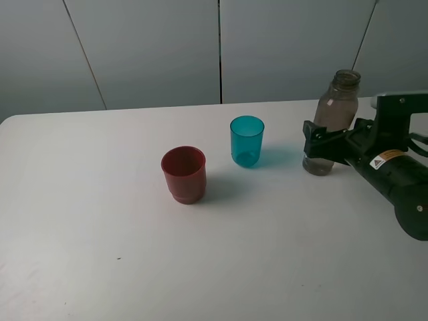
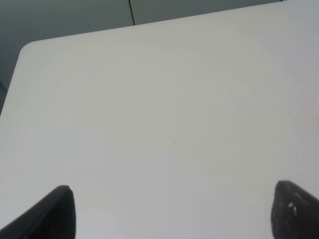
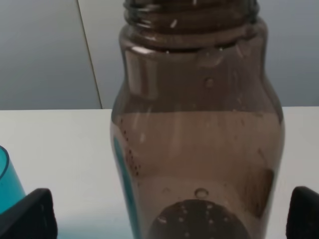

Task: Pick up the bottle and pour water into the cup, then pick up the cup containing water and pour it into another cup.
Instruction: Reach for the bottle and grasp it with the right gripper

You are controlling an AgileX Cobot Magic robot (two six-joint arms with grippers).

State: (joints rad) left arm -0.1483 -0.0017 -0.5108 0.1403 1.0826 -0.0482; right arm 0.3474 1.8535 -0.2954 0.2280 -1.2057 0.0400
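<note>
— Where's the bottle (image 1: 332, 124)?

— Upright on the table (image 1: 100, 234), towards its far right side. Smoky brown plastic with a threaded neck and an open mouth. In the right wrist view, small droplets or bubbles dot its wall.

— Is it held?

— No. The right gripper (image 1: 319, 142) has a black finger on each side of its lower body. The right wrist view shows the jaws spread wider than the bottle, with a clear gap on at least one side.

— Any writing on it?

— None that I can read. The right arm carries a small sticker (image 1: 386, 160) with a dark warning triangle on white beside an orange strip of print, too small to make out.

— And the cups?

— The cup (image 1: 247, 140), teal, stands upright left of the bottle, apart from it. Another cup (image 1: 184, 174), red and wider, sits further left and nearer the camera. The two are close together but not touching.

— The other arm?

— The left gripper (image 2: 174, 214) shows only in its own wrist view. Its jaws are spread wide over bare tabletop.

— The setting?

— A plain matte white table with a rounded corner. Behind it is a wall (image 1: 154, 47) of grey panels divided by thin dark seams.
</note>
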